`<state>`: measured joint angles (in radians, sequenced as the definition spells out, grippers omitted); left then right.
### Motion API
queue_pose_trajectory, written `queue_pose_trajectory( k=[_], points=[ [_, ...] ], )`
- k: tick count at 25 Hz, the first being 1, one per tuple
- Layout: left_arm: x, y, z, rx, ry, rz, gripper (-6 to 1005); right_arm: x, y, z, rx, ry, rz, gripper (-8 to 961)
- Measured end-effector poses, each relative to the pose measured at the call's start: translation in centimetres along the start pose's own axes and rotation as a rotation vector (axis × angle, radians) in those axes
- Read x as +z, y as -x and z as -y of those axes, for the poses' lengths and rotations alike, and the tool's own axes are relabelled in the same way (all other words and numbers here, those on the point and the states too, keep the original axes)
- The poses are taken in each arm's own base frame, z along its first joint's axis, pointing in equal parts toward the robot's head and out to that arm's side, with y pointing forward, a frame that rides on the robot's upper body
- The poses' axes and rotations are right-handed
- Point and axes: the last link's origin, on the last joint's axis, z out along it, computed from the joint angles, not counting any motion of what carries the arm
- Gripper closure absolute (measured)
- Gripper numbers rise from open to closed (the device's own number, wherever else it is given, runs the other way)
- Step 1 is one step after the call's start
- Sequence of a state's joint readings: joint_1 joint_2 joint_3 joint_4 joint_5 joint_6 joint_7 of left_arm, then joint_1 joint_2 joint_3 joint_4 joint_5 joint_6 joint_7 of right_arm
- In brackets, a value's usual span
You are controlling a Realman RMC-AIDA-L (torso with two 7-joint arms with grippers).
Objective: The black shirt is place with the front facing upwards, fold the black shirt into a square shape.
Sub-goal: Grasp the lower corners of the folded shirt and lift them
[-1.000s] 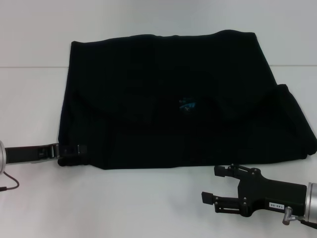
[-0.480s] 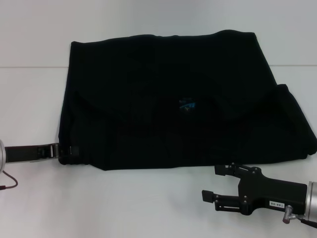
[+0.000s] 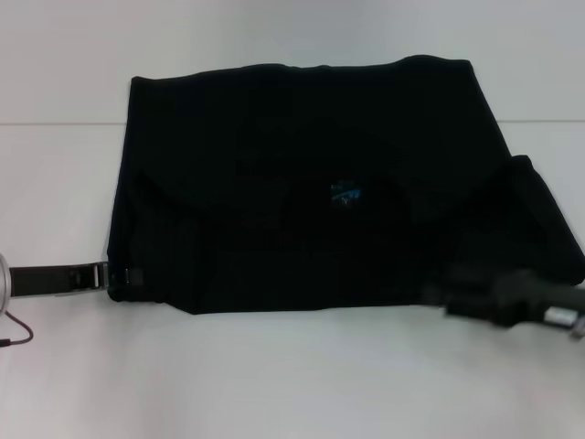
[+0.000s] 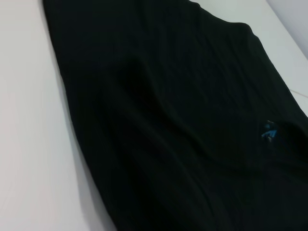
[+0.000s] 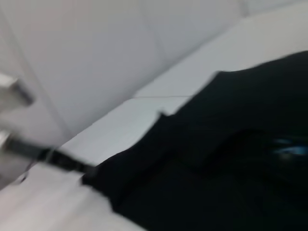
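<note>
**Two corners, one fold: plenty to slip**

Black shirt (image 3: 302, 137) flat on the white bench (image 3: 274, 384), already partly folded into a wide block. Small blue label (image 3: 345, 193) showing near the middle. No white print on show.

Left end effector (image 3: 123, 277) low at the near left corner of the shirt, narrow, looks pinched on the hem there. Right end effector (image 3: 471, 297) at the near right edge, touching or just over the cloth. Blurry, so open or closed: cannot tell.

Likely next: lift the near edge and carry it over to the far edge.

What could go wrong:

- A thin pinch on the left. Soft cloth, so easy to slip out on the way up.
- A grab of only the top layer on the right. Lower layers left behind, and a messy fold.
- One side lifted higher or sooner than the other. A crooked edge then, not a square.
- A pull that is too hard. Whole shirt dragged along the bench, with the earlier folds opened up.
- A bulge at the right side, already sticking out past the block. Likely to spoil the shape if left alone.
</note>
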<state>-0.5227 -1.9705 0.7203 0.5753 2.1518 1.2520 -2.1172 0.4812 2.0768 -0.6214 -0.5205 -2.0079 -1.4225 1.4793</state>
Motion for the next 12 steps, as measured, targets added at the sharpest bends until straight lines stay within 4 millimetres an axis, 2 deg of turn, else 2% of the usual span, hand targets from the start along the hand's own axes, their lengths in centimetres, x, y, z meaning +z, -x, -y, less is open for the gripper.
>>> queue_pose_trajectory(
  k=[7,10,12],
  points=[
    [-0.1,-0.2,0.0,0.01,0.004,0.004,983,-7.2,6.1,3.4,0.391,-0.138,-0.078,41],
    [-0.3,-0.2,0.0,0.011,0.006,0.006,981,-9.6,8.1,4.6,0.542,-0.225,-0.14,41],
    [-0.3,-0.2,0.0,0.012,0.007,0.007,980,-10.7,9.0,5.2,0.584,-0.293,-0.179,41]
  ],
)
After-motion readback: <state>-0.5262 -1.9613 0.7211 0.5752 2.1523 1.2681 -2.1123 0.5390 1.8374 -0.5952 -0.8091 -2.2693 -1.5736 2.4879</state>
